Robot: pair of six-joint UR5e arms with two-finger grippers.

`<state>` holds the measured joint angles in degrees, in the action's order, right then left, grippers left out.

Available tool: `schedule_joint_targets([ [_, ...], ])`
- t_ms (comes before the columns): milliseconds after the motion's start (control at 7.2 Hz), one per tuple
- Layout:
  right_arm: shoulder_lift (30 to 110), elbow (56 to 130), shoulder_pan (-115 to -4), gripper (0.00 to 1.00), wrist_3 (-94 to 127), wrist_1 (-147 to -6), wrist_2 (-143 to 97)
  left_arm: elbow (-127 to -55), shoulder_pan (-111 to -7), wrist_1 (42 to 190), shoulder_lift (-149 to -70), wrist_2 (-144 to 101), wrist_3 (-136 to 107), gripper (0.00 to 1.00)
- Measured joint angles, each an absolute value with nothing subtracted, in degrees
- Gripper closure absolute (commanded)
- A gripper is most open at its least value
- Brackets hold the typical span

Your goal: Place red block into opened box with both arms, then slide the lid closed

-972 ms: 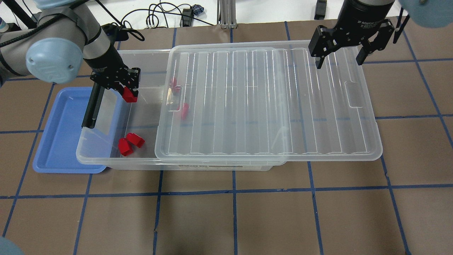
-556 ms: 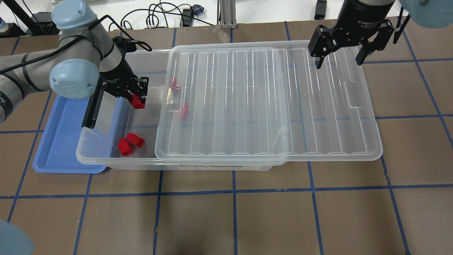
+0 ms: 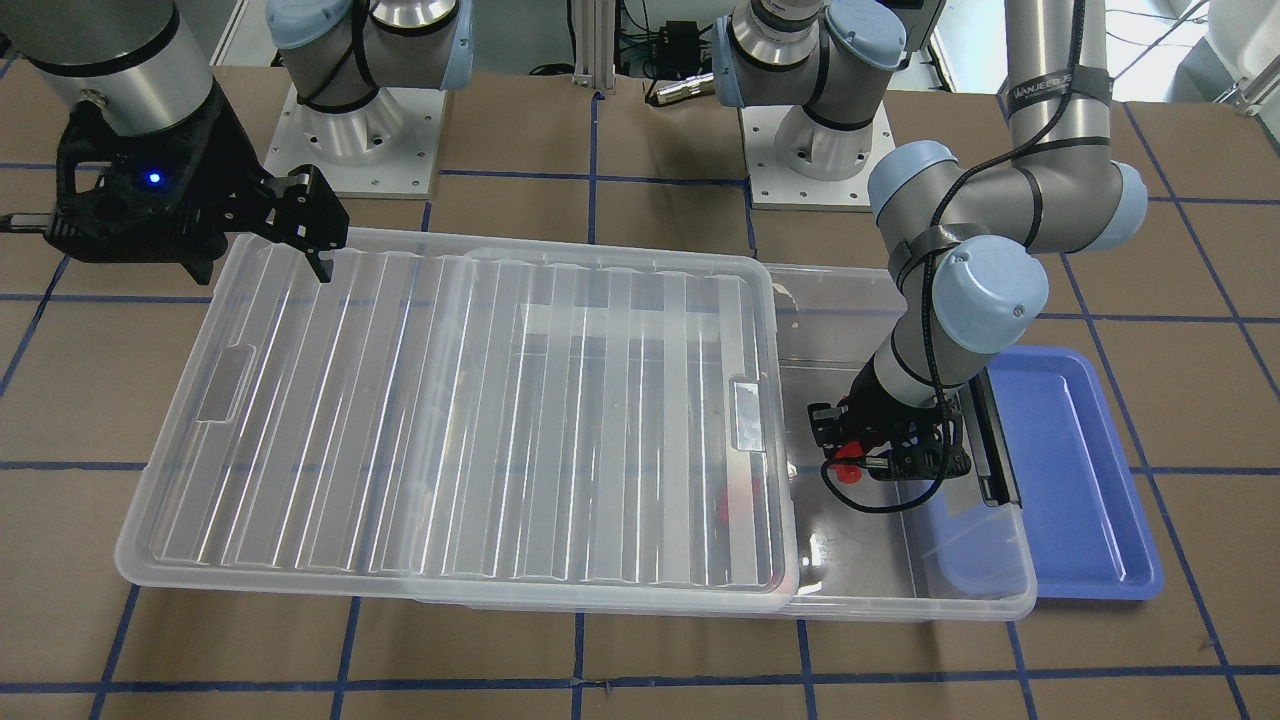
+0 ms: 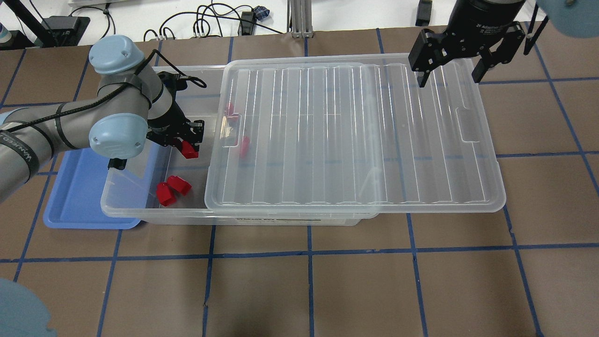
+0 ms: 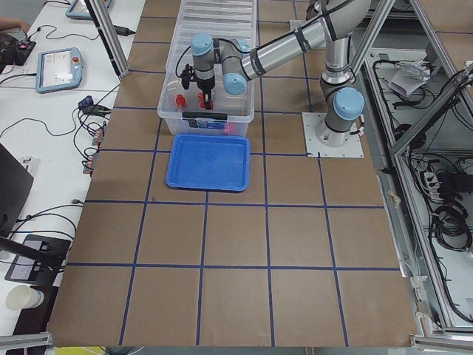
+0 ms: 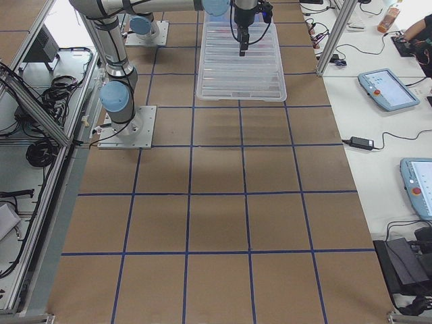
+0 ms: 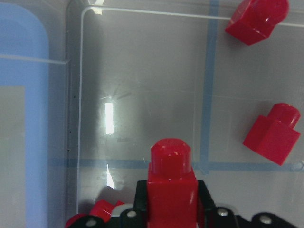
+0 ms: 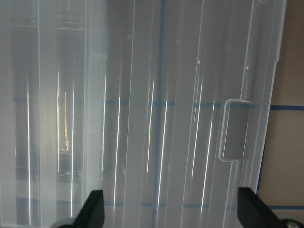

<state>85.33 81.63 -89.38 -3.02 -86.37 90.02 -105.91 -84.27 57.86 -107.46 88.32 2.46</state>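
My left gripper is shut on a red block and hangs inside the uncovered left end of the clear box. In the left wrist view the held red block stands upright between the jaws, just above the box floor. The ribbed clear lid covers most of the box and overhangs its right end. My right gripper hovers open above the lid's far right part, holding nothing. In the right wrist view its fingertips straddle the lid near the handle recess.
Two loose red blocks lie in the box's near left corner. Others show through the lid's left edge. A blue tray sits partly under the box's left end. Cables lie beyond the table's far edge.
My left arm has lowered the held red block further at the box's uncovered left end. The right gripper has barely moved.
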Motion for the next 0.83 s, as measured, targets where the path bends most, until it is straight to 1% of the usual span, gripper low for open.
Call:
schedule_joint_targets([
  [278, 85.44, 81.59, -89.39, 0.00, -3.05, -86.37, 89.95, -108.41, -84.07, 55.99, -107.94, 88.35, 2.34, 1.00],
  [417, 85.44, 81.62, -89.38, 0.00, -3.07, -86.39, 89.92, -109.56, -83.94, 54.37, -108.25, 88.39, 2.52, 0.64],
  [556, 85.41, 81.64, -89.38, 0.00, -3.07, -86.39, 89.92, -110.08, -83.86, 53.51, -108.57, 88.79, 2.69, 0.15],
  [694, 85.40, 81.67, -89.36, 0.00, -3.08, -86.38, 89.93, -110.16, -83.81, 53.01, -108.91, 89.93, 2.86, 0.00],
  [833, 85.41, 81.71, -89.33, 0.00, -3.08, -86.34, 89.97, -109.94, -83.72, 52.29, -109.15, 91.15, 2.97, 0.00],
])
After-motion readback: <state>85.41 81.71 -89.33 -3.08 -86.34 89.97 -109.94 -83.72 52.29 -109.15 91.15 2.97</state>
